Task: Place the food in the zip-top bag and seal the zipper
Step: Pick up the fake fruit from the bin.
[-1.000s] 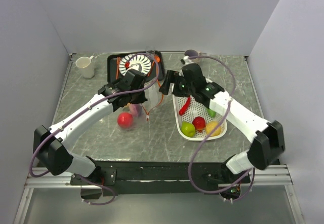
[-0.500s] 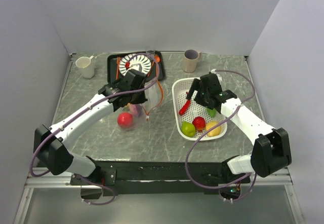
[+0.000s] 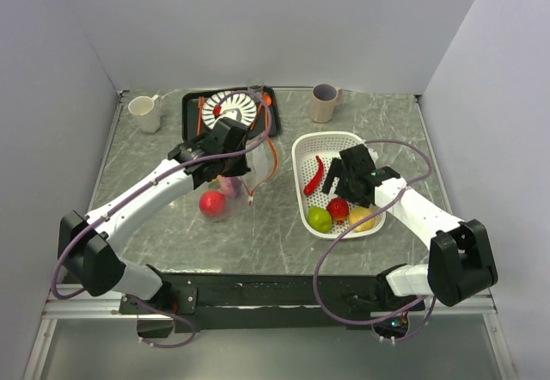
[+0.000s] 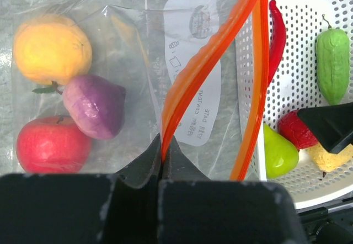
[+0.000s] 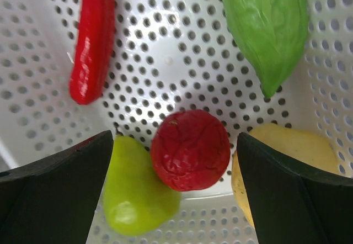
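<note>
The clear zip-top bag (image 3: 245, 174) lies left of centre with a red apple (image 4: 52, 144), a purple fruit (image 4: 94, 103) and an orange fruit (image 4: 52, 48) inside. My left gripper (image 4: 164, 147) is shut on one side of the orange-red zipper (image 4: 204, 70) and holds the mouth open. My right gripper (image 5: 174, 144) is open, low over the white basket (image 3: 301, 150), its jaws either side of a wrinkled red fruit (image 5: 190, 150). Beside that fruit lie a green pear (image 5: 135, 191), a yellow fruit (image 5: 289, 155), a red chili (image 5: 91, 40) and a green vegetable (image 5: 267, 28).
A black tray (image 3: 191, 105) with a striped plate and orange cutlery stands at the back behind the bag. A white cup (image 3: 146, 113) is at the back left and a beige mug (image 3: 323, 102) behind the basket. Grey walls close in on three sides.
My right gripper has moved from the bag's mouth to the right and nearer, down over the fruits in the basket. The left gripper and bag have stayed in place.
</note>
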Available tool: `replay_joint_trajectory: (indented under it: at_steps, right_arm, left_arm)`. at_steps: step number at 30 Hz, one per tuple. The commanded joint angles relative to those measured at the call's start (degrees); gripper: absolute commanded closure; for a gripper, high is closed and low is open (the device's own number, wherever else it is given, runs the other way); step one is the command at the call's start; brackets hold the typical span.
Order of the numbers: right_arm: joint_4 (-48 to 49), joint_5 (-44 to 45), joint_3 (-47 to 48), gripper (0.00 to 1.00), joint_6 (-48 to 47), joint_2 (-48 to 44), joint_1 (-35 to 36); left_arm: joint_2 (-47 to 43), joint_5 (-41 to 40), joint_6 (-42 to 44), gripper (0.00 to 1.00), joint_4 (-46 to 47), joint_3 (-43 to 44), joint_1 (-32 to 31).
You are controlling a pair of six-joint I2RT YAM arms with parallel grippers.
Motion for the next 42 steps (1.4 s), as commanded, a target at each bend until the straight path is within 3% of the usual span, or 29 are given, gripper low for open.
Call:
replay_joint_trajectory:
  at_steps: [1,8,24,35,42]
  right_arm:
    - [-0.43,0.08,-1.55,0.00,0.71,-2.07,-0.14]
    - [-0.09,-0.71,-4.10,0.06,-0.60,-1.90,0.21]
    - [0.70,-2.47,-1.74,0.40,-3.94,3.46,1.00]
    - [1.50,-0.10,8.45,0.38,-5.79,8.55,1.00]
    - [0.62,2.54,12.07,0.13,-7.02,12.69,0.91]
  left_arm:
    - [0.60,-0.01,0.15,0.99,0.69,0.78,-0.26]
    - [0.24,-0.19,-0.03,0.99,0.86,0.25,-0.26]
    - [0.68,-0.37,-0.29,0.99,0.16,0.51,-0.26]
    - [0.51,-0.46,-0.29,0.99,0.25,0.25,-0.26]
    - [-0.19,-0.46,-0.29,0.99,0.51,-0.28,-0.26]
